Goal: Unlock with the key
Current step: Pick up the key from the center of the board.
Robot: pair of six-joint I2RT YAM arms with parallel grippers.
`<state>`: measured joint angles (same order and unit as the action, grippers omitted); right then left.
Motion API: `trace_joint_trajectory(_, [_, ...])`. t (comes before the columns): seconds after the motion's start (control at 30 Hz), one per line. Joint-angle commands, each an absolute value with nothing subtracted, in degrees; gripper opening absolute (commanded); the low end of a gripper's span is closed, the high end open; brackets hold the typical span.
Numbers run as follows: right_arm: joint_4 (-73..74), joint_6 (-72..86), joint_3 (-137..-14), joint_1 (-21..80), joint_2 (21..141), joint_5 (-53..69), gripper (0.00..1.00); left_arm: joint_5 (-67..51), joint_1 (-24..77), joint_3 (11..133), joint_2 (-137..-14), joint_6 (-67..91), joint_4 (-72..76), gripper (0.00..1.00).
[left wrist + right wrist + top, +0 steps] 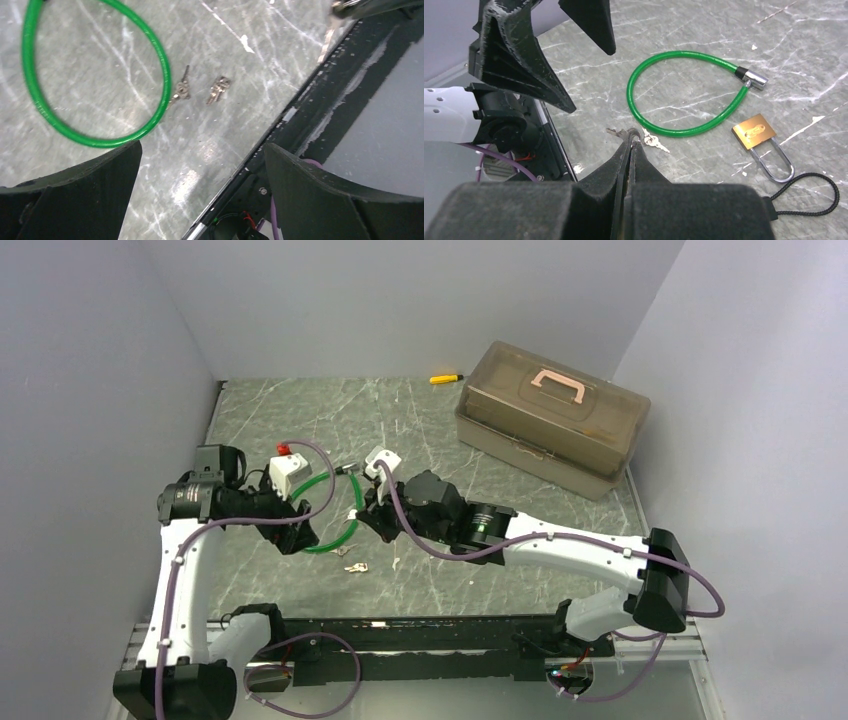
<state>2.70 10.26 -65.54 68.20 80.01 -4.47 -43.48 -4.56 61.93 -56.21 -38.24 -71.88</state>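
Key [615,132] sits pinched in the shut right tool [630,142] (left tool [200,150] gapes wide); padlock [754,131] lies to its right in the wrist view, shackle nearest the camera.

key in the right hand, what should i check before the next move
1. Grip: right hand shut on the key: ok.
2. Blade: it sticks out of the grip, seen from the left wrist: ok.
3. Target: brass padlock in sight, lying flat on the table, nothing on top of it: ok.
4. Which way its keyhole faces: cannot tell.
5. Support: left hand open and empty, free to steady the padlock: ok.
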Motion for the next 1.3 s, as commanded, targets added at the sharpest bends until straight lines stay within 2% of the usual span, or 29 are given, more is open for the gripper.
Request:
trace_joint_trajectory(0.0, [2.1,9.1,-66.0,68.6,76.3,-5.7,0.00,-36.4,-5.3,64.4,-52.6,-34.2,-68.2,0.99])
trace_joint_trajectory(0.2, [1.9,9.6,-64.1,68.6,74.5,-5.3,0.00,-36.7,-5.4,68.0,-51.2,-34.5,-70.5,0.99])
trace_joint_trajectory(0.33, [3.0,9.3,-64.4,68.6,75.2,-5.2,0.00,-36.4,-5.4,65.7,-50.7,-35.1,-71.1,0.99])
trace_joint_trajectory(0.6, [3.4,8.8,-67.7,68.6,78.7,-5.5,0.00,-47.2,-5.6,64.5,-49.7,-34.4,-69.4,0.99])
trace_joint_trajectory(1.13, [3.3,8.9,-70.4,68.6,79.3,-6.4,0.00,-63.7,-5.6,64.0,-58.9,-36.3,-68.1,0.99])
trace_joint_trajectory(1.27, [2.7,8.3,-69.7,68.6,78.2,-7.0,0.00,-67.9,-5.6,63.1,-61.2,-32.1,-63.7,0.99])
